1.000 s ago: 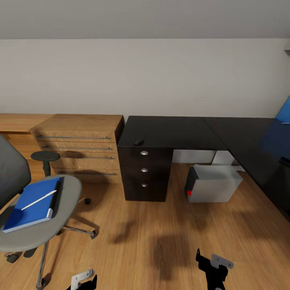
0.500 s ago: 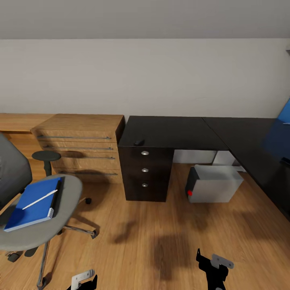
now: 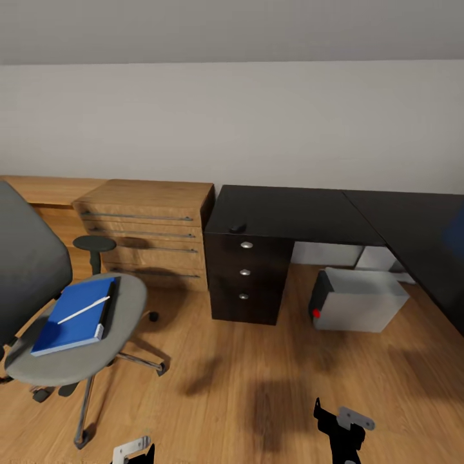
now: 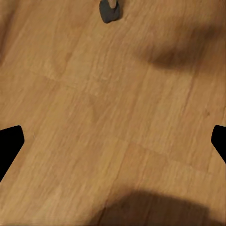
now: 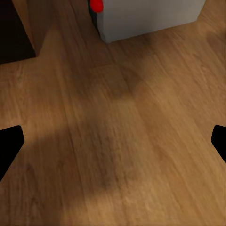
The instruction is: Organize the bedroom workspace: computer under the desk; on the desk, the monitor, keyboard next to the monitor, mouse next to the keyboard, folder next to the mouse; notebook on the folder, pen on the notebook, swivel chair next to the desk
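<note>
**Approaching the chair, both end effectors empty**

My left end effector (image 4: pixel 113 141) and my right end effector (image 5: pixel 113 141) hang low over the wooden floor with fingers spread wide and nothing between them, I judge because I am travelling, not reaching.

The flat bright blue rectangular folder (image 3: pixel 71 319) lies at the left of the head view on the seat of the grey-upholstered swivel chair (image 3: pixel 77 348), which stands well apart from the black L-shaped table (image 3: pixel 290 212). Its long axis runs from lower left toward upper right of the frame. The thin white pen (image 3: pixel 84 310) rests on the folder, slanted along much the same diagonal, and a thin dark grey notebook (image 3: pixel 108 309) edge peeks out along the folder's right side.

The small black rounded mouse (image 3: pixel 237 227) sits at the table's front edge above the drawers. The light grey box-shaped computer (image 3: pixel 359 299) stands on the floor under the table, its red-dotted front facing left.
</note>
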Controlling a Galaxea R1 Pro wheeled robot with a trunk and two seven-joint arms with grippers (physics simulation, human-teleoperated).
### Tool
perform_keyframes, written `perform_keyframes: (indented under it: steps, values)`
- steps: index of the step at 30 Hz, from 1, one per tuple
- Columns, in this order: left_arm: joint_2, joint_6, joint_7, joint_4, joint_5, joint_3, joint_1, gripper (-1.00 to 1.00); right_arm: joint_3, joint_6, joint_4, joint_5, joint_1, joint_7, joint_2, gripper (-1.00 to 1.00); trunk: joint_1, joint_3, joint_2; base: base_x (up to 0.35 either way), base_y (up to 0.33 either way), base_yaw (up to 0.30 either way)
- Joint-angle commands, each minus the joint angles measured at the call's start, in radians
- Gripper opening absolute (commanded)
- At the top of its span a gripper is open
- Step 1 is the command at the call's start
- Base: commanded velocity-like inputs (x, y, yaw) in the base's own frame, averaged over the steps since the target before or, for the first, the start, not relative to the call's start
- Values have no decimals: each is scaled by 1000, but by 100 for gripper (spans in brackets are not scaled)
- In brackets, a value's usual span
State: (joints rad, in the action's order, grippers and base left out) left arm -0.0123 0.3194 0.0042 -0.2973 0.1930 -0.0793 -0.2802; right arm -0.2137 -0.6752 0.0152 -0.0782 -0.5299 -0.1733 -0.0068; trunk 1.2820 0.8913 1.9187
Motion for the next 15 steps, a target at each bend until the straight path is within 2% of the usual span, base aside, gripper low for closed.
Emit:
perform_keyframes:
  steps: [1, 6, 15]
  values:
    - [0, 4, 0, 2, 3, 0, -1, 100, 4, -4, 2, -8, -1, 2, 0, 100, 0, 1, 0, -20, 0, 62]
    - [0, 7, 0, 4, 2, 0, -1, 100, 4, -4, 2, -8, -1, 2, -1, 100, 0, 1, 0, -124, 0, 29]
    - [1, 9, 0, 4, 2, 0, -1, 100, 3, -4, 2, -8, -1, 2, -1, 100, 0, 1, 0, -259, 0, 6]
